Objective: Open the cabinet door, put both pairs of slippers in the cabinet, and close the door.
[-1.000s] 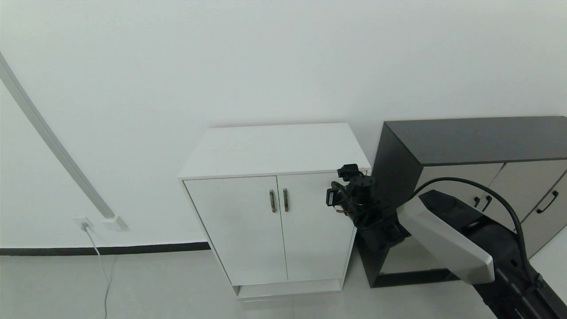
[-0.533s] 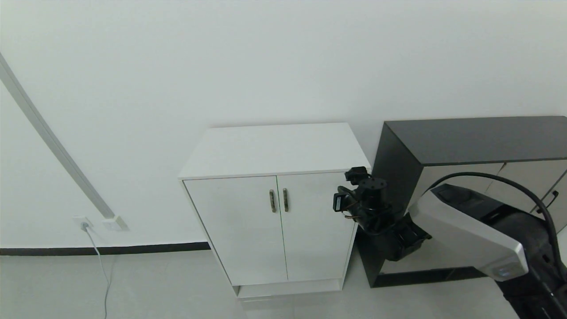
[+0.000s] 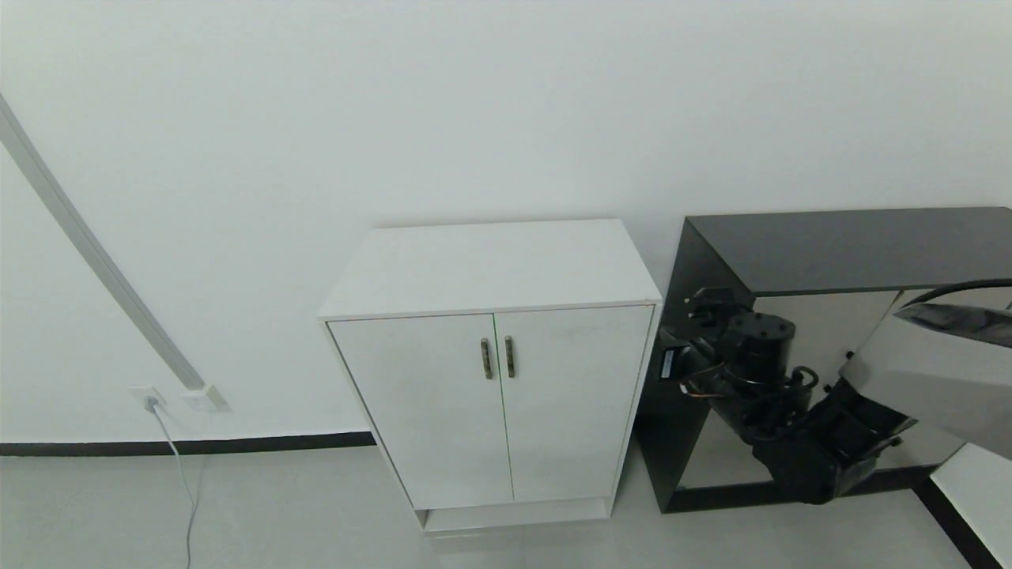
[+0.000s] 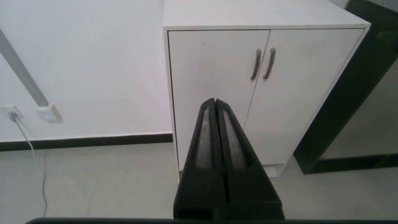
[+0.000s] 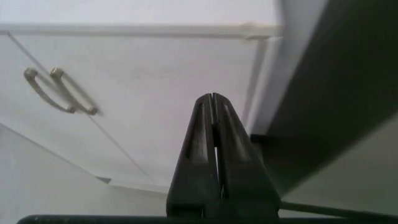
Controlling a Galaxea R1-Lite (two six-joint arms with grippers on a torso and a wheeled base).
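Swung out to the robot's right, the right arm [image 3: 791,419] has left the white cabinet [image 3: 553,395] and now hangs in front of the dark cabinet [image 3: 830,245], wrist bent back toward the gap between the two. The white cabinet has not shifted. It stands upright on the floor [image 3: 300,514] against the wall [image 3: 474,118], taller than wide, both doors shut and facing the robot, with the dark cabinet just beside it. Its two handles [image 3: 496,358] run vertically, side by side at the middle seam.

Seen from its own wrist, the right gripper [image 5: 213,98] has its jaws pressed together, lined up with the right door's outer edge. The left gripper [image 4: 215,101], jaws likewise together, is held back from the cabinet and points at the left door. Head and left wrist views also take in a wall socket [image 3: 148,397] and its cable [image 3: 183,482].
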